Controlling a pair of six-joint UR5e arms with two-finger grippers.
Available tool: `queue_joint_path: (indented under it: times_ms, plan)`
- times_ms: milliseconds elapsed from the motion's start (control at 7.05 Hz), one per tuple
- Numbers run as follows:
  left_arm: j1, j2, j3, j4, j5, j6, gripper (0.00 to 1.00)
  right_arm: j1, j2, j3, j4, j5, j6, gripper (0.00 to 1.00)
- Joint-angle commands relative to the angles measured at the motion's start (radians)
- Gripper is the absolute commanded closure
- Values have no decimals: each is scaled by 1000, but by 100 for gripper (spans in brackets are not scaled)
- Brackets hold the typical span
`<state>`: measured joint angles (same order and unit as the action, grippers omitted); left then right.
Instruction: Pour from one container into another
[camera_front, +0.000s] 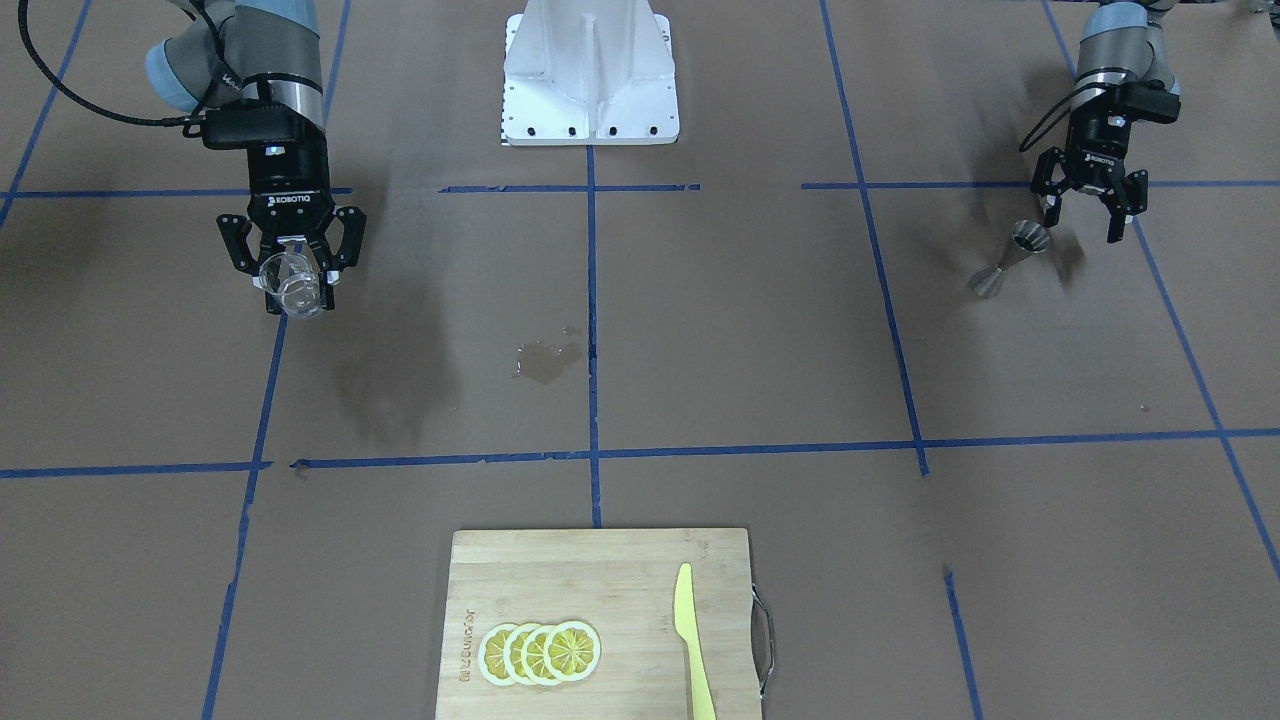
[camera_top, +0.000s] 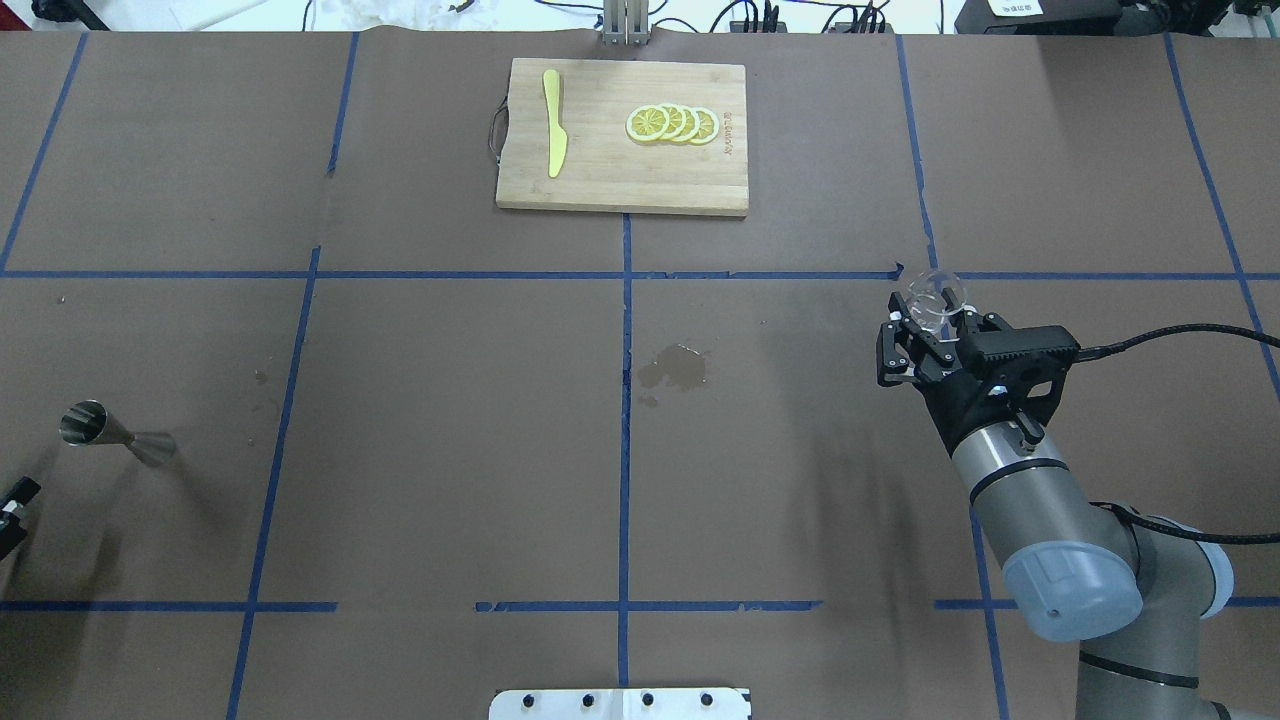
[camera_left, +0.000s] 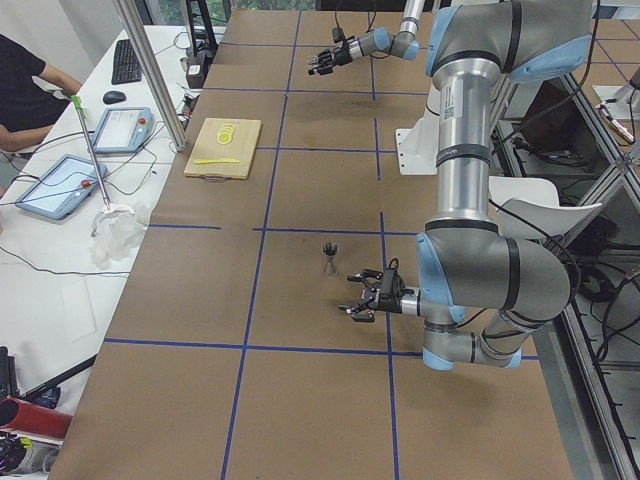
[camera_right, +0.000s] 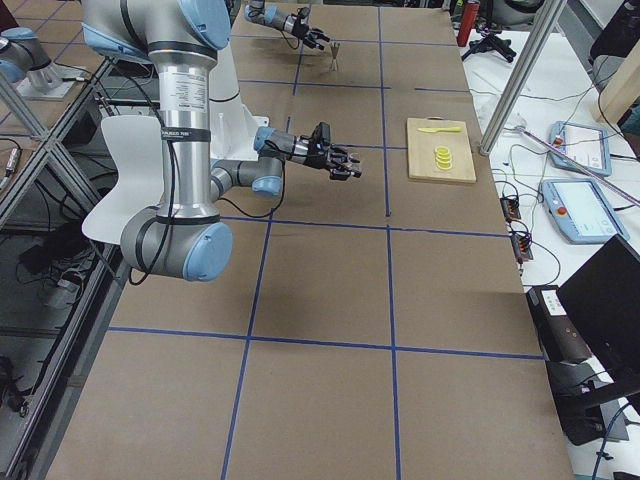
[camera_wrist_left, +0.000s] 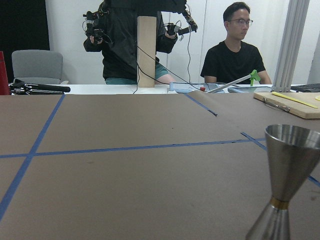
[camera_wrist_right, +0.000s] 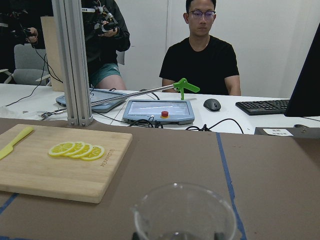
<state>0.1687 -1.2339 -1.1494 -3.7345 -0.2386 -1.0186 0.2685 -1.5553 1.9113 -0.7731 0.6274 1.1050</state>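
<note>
Sitting within right tool (camera_front: 300, 292): glass cup (camera_front: 293, 276)

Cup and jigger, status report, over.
Right gripper shut on cup, lifted. Left gripper open, short of jigger. Jigger upright, far from cup. Wet patch on table between.

Cutting board (camera_front: 600, 590) holds lemon slices (camera_front: 540, 652) and a yellow knife (camera_front: 691, 640).

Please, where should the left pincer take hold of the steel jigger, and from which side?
At the narrow waist, coming in level from the robot's side. The jigger stands upright, and the cones above and below the waist would likely stop it slipping. The open left pincer is held level near it.
</note>
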Motion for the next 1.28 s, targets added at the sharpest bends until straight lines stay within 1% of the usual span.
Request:
queue_joint_path:
  times_ms: [0, 142, 425, 567, 709, 851, 992, 1134]
  plan:
    - [-133, 20, 1, -5, -115, -21, 0, 0, 0, 0, 0, 0, 1, 100]
    - [-211, 25, -6, 1, -181, 0, 0, 0, 0, 0, 0, -2, 1, 100]
    - [-399, 4, -24, 2, -339, 137, 0, 0, 0, -2, 0, -2, -1, 100]
    - [-475, -19, -27, 43, -405, 156, 0, 0, 1, -2, -2, 0, -2, 100]
    - [-600, -80, -44, 161, -526, 166, 0, 0, 1, -3, -2, 1, -2, 100]
    - [-741, -160, -59, 248, -647, 252, 0, 0, 3, -3, -2, 2, -2, 100]
    - [-849, -220, -62, 327, -760, 293, 0, 2, 3, -6, -2, 2, -2, 100]
    - [-942, -263, -68, 426, -874, 295, 0, 0, 4, -8, -2, 2, -1, 100]
